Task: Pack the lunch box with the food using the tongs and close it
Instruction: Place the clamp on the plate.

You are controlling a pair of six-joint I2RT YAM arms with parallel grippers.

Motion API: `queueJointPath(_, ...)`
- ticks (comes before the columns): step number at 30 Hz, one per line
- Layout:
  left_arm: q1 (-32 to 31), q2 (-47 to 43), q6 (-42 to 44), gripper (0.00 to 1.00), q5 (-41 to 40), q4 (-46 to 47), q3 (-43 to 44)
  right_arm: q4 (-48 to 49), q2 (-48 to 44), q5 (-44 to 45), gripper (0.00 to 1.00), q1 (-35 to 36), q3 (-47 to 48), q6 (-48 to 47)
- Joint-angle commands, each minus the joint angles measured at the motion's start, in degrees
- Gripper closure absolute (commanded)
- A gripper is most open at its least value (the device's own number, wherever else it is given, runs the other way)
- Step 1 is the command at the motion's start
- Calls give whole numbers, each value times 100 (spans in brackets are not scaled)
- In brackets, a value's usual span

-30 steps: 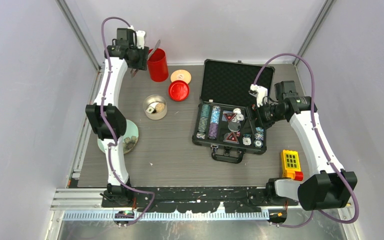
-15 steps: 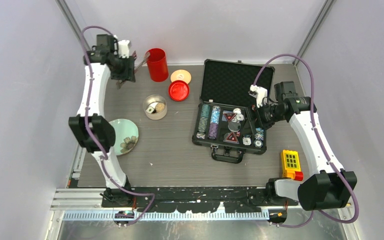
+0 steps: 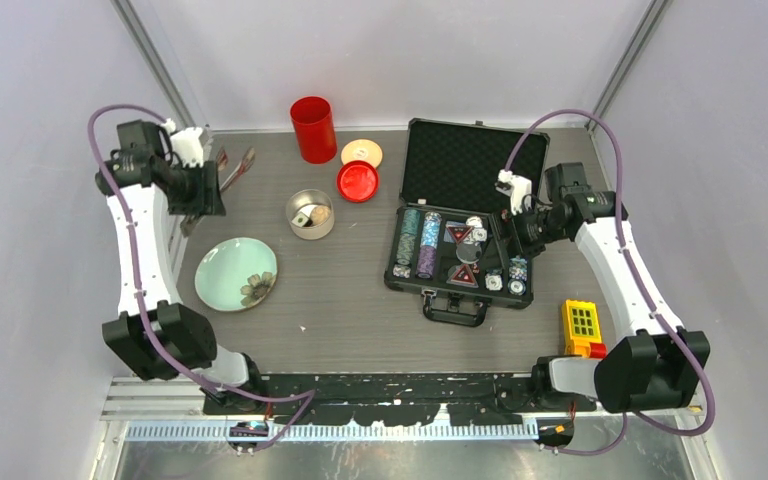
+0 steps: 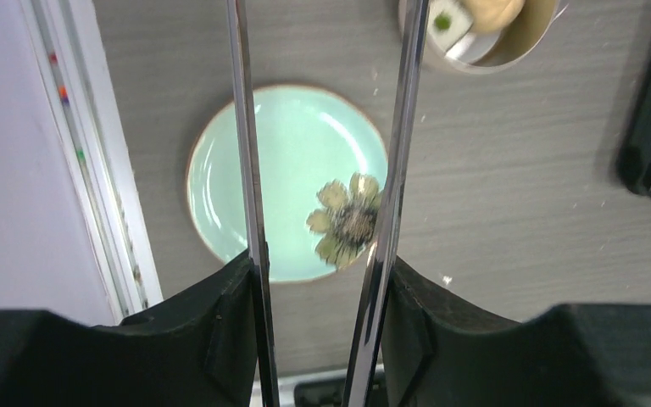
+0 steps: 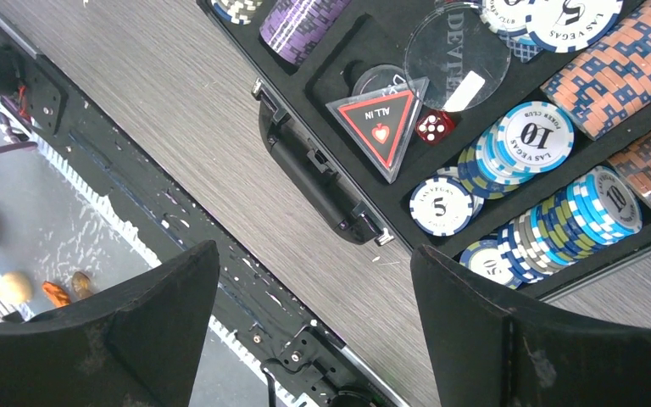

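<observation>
A: What's your L claw (image 4: 318,284) doing?

B: It's pinching the tongs (image 4: 250,170) low on the arms, one finger outside each. That's why the arms sit part-squeezed w/ a gap btwn them, I'd say: you can close on a morsel and the spring lets it go. Nothing shows btwn the arms, and the tips run off the top of the wrist view.

A: What's past the tongs?

B: You're up at the far-left of the bench (image 4: 517,195). The wrist cam looks thru the arms at the plate (image 4: 297,136). It looks bare except a flower-like patch near its rim. Can't tell if that's print or food.

A: Lunch box?

B: The lunch box (image 4: 492,66) is open, just beyond the plate toward bench ctr. Food (image 4: 492,10) is in it: a beige lump plus a white-green bit. The lid (image 3: 361,152) lies flat, well apart, beside the red cap (image 3: 357,181) and near the red cup (image 3: 313,129). It's off so pieces can drop in. My guess is packing's mostly done and closing is what's left.

A: R side?

B: Your R claw (image 5: 309,263) is spread wide w/ nothing in it, over the poker case (image 5: 301,144), prob. parked out of the way. It's free for the lid.
</observation>
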Motion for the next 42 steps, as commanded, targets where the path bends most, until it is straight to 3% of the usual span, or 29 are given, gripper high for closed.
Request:
queueJointPath(1,472,-607,586,51,179,-188,-590,155,126,-52,12,-9,130,10)
queueJointPath(13,549,-1876,1323,49,-441,75,-1687,-402,716,96,12,-4,781,188)
queueJointPath(29,651,-2302,2013,50,414,735,-3324,-819,863,1073,12,-12,652,-68)
queueJointPath(36,1149,-1826,2627,50,1379,79,-2960,-414,689,943,12,-19,602,127)
queueJointPath(42,1226,-1830,3183,48,1652,-416,-2769,-180,452,818,12,-5,526,166)
